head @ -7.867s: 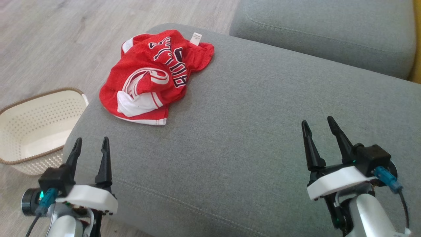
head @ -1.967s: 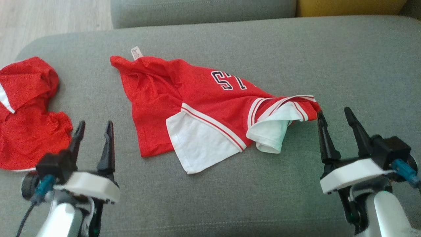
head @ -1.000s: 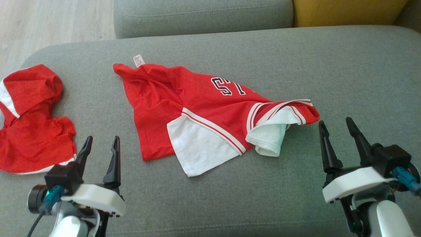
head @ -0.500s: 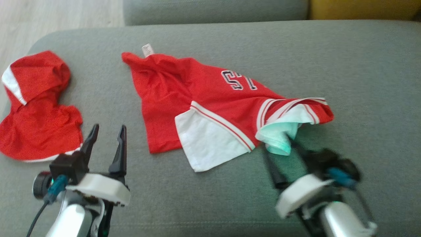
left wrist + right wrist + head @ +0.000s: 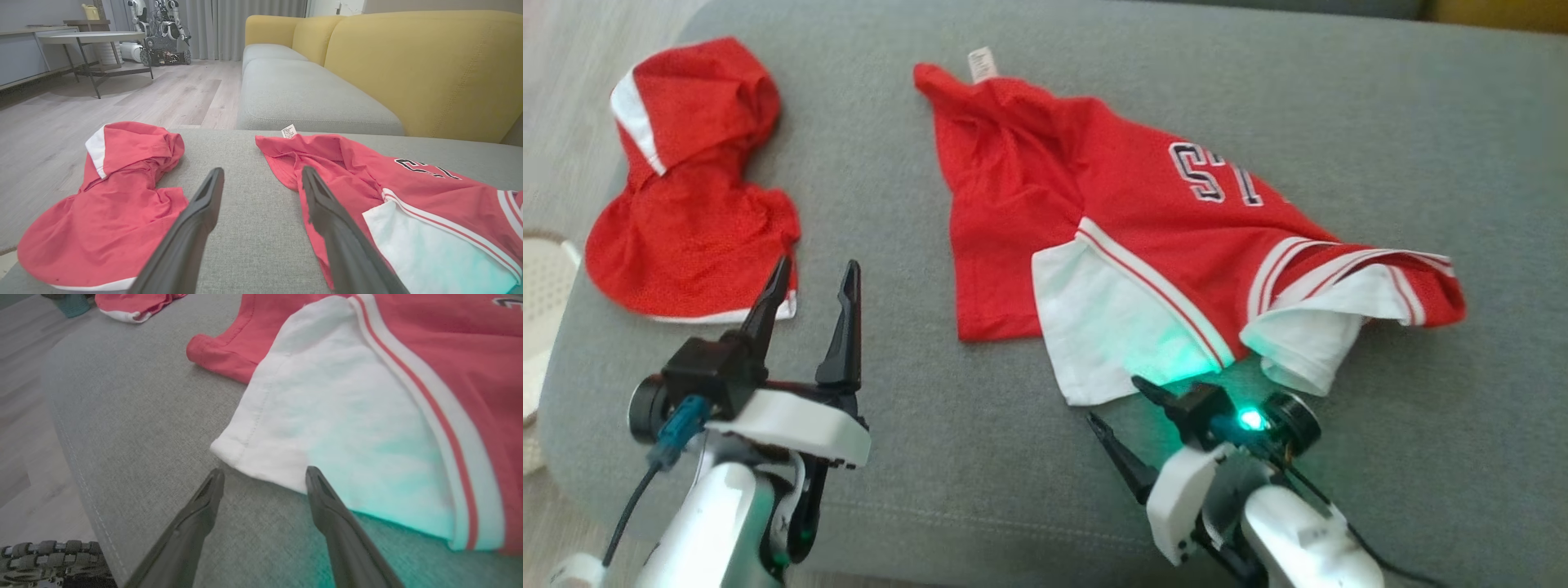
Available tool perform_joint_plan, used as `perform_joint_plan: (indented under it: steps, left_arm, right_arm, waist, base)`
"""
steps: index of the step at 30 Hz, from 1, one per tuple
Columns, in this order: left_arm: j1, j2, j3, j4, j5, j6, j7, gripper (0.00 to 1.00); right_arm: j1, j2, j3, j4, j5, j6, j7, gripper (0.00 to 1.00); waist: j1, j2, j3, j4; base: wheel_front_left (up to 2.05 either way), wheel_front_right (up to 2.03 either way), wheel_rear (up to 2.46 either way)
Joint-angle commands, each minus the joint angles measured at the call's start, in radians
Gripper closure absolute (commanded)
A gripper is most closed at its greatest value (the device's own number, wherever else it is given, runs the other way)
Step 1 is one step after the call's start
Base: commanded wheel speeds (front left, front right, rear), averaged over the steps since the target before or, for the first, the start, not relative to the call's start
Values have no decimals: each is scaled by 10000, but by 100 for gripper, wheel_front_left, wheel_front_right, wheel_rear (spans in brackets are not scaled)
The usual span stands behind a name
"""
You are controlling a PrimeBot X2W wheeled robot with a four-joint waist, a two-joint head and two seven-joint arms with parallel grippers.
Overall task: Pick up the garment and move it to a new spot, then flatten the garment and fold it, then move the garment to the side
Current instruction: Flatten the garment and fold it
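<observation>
Garment [image 5: 1143, 220] lies rumpled and half spread on the grey sofa cushion [image 5: 1339, 98]; flattening is judged in hand. Right gripper [image 5: 1112, 398], jaws wide, sits just short of the white sleeve [image 5: 327, 416] hem (apparently not touching). Left gripper [image 5: 818, 264] stands wide, empty. The next move calls for pinching that hem and drawing it flat.

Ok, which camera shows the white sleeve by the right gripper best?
Right wrist view: the white sleeve sits close up, hem stitching clear, just past the right gripper. Head view shows it whole but smaller; left wrist view, a cut-off part.
</observation>
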Motion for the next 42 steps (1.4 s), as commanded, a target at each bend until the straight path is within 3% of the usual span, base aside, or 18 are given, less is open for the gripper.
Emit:
perform_joint_plan:
  steps: [1,6,7,8,13,18,29,37,42]
  left_arm:
    - [-565,106,427,-242,111,-32,-136,0]
    - [-681,7,473,-107,160,-102,-183,0]
    - [-701,-12,479,-84,170,-119,-188,0]
    - [-718,-27,491,-60,180,-133,-193,0]
    - [-722,-63,616,32,231,-140,-206,0]
    - [-668,-32,756,-79,300,-150,-211,0]
    - [-1000,-265,810,-306,473,-303,-213,0]
    - [-1592,-542,797,-359,611,-592,-213,0]
    - [-2035,-781,730,-319,789,-825,-213,0]
  right_arm:
    - [-553,35,307,18,-118,-7,-145,0]
    - [-1166,116,599,1199,-300,-7,-24,4]
    - [-1246,138,642,1385,-258,-7,10,60]
    - [-1323,157,666,1534,-221,-7,9,100]
    - [-1624,236,619,1598,50,-7,-510,100]
    - [-1971,268,0,761,175,-7,-1066,100]
    - [-3157,-501,-3626,-1383,-720,-7,-426,100]
    - [-4667,-1262,-5298,-553,-740,-7,-144,100]
    - [-5794,-1831,-5902,923,-574,-7,-635,100]
  waist:
    - [0,0,213,193]
    - [0,0,372,301]
    - [0,0,386,318]
    - [0,0,393,325]
    - [0,0,349,212]
    - [0,0,314,-79]
    - [0,0,742,-295]
    - [0,0,1489,-43]
    - [0,0,2099,203]
  base:
    - [0,0,0]
    - [0,0,0]
    - [0,0,0]
    - [0,0,0]
    - [0,0,0]
    - [0,0,0]
    - [0,0,0]
    - [0,0,0]
    - [0,0,0]
